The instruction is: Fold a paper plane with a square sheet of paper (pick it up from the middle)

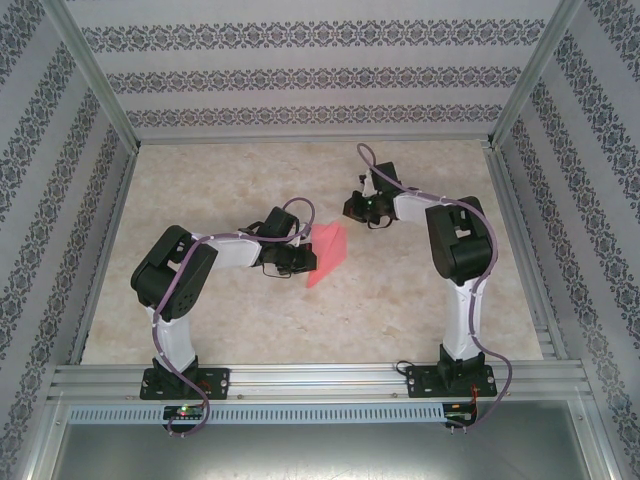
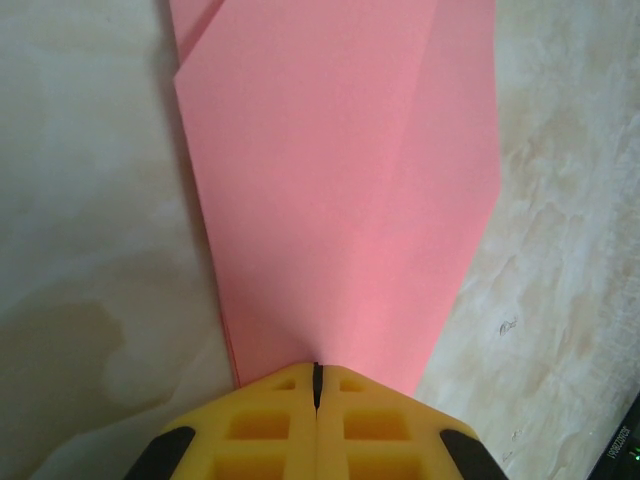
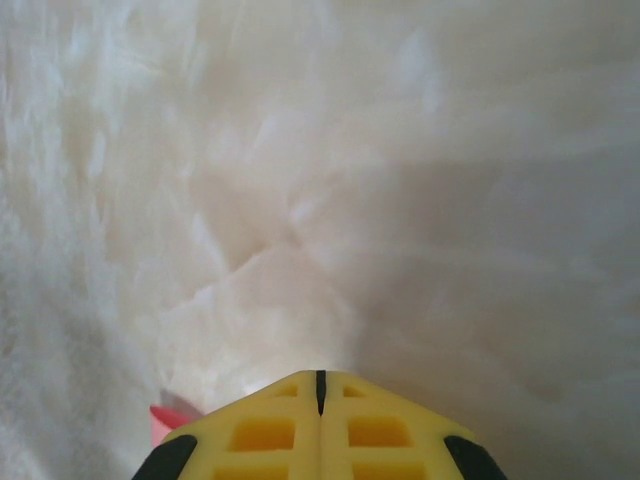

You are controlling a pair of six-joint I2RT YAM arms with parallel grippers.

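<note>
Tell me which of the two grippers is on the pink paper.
The left gripper: its shut jaws sit at the narrow end of the folded pink paper. The right gripper, also shut, hangs over the table.

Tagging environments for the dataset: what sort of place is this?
Probably a lab robot cell, not a home: an aluminium frame boxes it in, patterned wall panels line the sides, and a left arm and right arm are bolted at the edge of a marble-look tabletop.
</note>
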